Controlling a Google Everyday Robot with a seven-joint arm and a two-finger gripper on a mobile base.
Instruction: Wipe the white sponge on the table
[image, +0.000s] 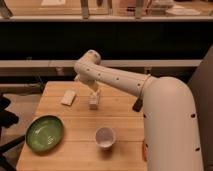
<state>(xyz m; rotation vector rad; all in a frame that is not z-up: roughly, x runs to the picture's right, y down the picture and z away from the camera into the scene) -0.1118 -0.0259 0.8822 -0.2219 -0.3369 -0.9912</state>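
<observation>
The white sponge (68, 97) lies flat near the far left of the wooden table (120, 117). My arm reaches from the lower right up and across to the table's far middle and bends down there. The gripper (93, 89) hangs at its end, right over a small white carton (93, 102). It is a short way to the right of the sponge and apart from it. The arm hides most of the gripper.
A green bowl (44, 132) sits at the front left and a white cup (105, 137) at the front middle. A black bar (137, 105) and an orange object (144, 148) lie at the right edge, partly behind my arm. A dark shelf runs behind the table.
</observation>
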